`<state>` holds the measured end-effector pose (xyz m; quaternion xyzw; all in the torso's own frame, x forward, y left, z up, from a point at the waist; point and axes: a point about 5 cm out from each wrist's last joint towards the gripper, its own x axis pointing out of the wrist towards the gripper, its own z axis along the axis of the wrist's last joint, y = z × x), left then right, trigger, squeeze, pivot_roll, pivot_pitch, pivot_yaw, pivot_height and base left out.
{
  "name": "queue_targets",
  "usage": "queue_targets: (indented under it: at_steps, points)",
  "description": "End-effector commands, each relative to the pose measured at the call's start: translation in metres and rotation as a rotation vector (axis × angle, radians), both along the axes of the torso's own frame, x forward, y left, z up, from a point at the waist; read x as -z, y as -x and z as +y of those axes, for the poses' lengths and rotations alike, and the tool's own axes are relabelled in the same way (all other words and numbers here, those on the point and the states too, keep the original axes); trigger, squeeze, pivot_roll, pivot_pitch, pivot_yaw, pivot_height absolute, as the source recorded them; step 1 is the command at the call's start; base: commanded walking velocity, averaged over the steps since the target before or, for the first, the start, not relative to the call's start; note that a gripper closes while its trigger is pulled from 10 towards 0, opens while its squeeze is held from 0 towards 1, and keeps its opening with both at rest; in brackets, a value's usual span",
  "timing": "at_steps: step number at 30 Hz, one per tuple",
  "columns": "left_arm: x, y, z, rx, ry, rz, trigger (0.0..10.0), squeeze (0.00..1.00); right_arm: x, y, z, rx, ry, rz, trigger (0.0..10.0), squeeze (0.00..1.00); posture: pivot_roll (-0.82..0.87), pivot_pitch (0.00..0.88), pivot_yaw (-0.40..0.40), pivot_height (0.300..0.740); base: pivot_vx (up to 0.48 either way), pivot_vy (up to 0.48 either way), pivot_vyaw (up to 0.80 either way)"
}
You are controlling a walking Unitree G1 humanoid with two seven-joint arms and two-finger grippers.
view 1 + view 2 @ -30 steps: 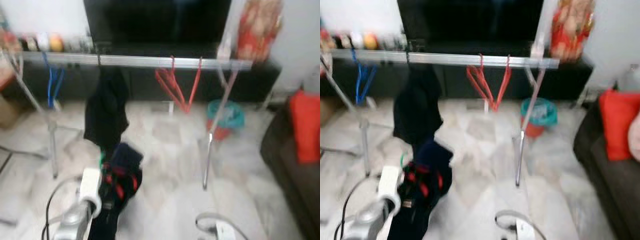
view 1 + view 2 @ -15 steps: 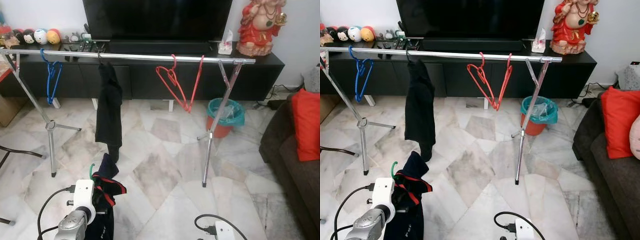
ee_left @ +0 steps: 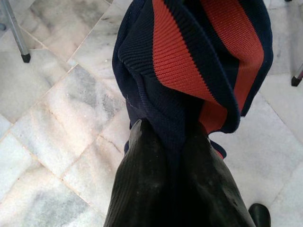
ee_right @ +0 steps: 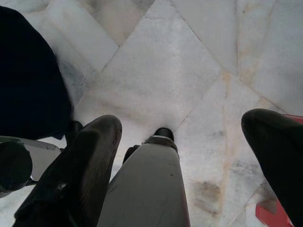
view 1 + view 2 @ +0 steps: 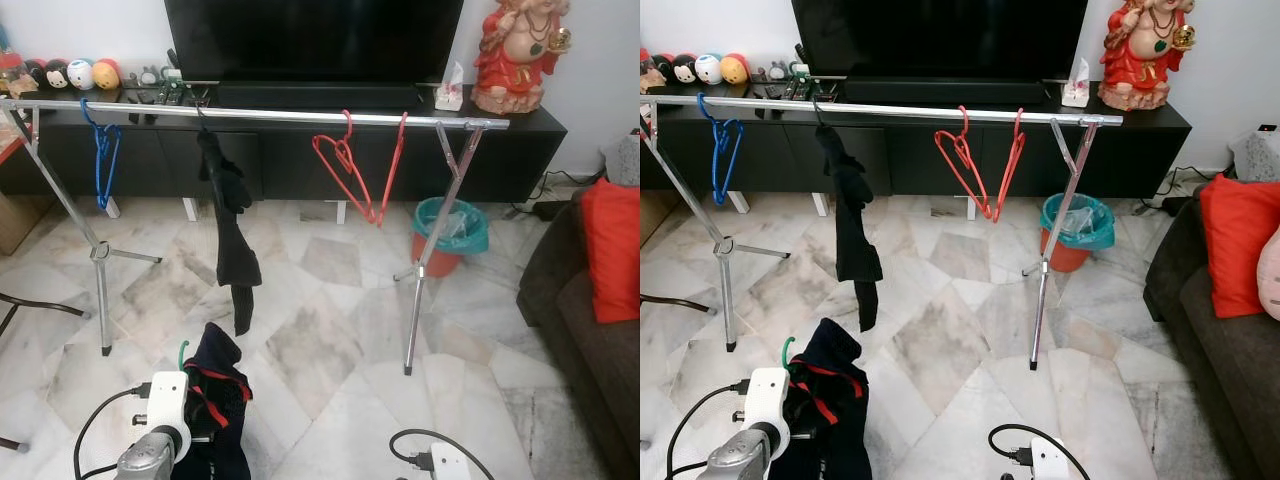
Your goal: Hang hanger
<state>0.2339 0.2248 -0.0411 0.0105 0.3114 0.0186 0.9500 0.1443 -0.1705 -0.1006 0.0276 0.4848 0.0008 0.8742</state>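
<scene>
A navy garment with red stripes [image 5: 222, 398] hangs on a green hanger whose hook [image 5: 183, 349] sticks up at its left. My left gripper [image 3: 170, 132] is shut on this garment, low at the left, well short of the silver rack rail [image 5: 270, 116]. On the rail hang a blue hanger [image 5: 103, 160], a black garment [image 5: 230, 225] and two red hangers [image 5: 350, 170]. My right gripper [image 4: 184, 127] is open over the marble floor, with nothing between its fingers [image 4: 90, 156].
Behind the rack stand a black TV cabinet [image 5: 520, 150], a large TV and a red statue [image 5: 515, 55]. A teal bin [image 5: 450, 228] sits by the rack's right leg [image 5: 425, 270]. A dark sofa with a red cushion [image 5: 612, 250] lines the right side.
The blurred view has steadied. The black garment on the rail has swung and twisted narrower. The navy garment stays in my left gripper.
</scene>
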Motion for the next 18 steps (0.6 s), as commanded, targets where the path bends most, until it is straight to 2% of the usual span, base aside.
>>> queue_targets:
  at_steps: [1,8,18]
  points:
    - [-0.001,-0.0024,0.0002,-0.001,-0.008,0.004,10.0,0.0,0.0,0.0006,-0.0012,0.019,-0.001,-0.004,10.0,0.0,-0.14,0.0,-0.017,0.74,0.0,0.277,0.0]
    - [0.0032,0.0047,0.0068,-0.02,-0.01,0.042,10.0,0.0,-0.0005,-0.0007,-0.0015,0.024,-0.001,-0.008,10.0,0.0,-0.15,0.0,-0.018,0.74,0.0,0.333,0.0]
    - [0.0029,0.0045,0.0093,-0.029,-0.014,0.05,10.0,0.0,-0.0005,-0.0011,-0.0009,0.022,-0.002,-0.008,10.0,0.0,-0.14,0.0,-0.015,0.74,0.0,0.332,0.0]
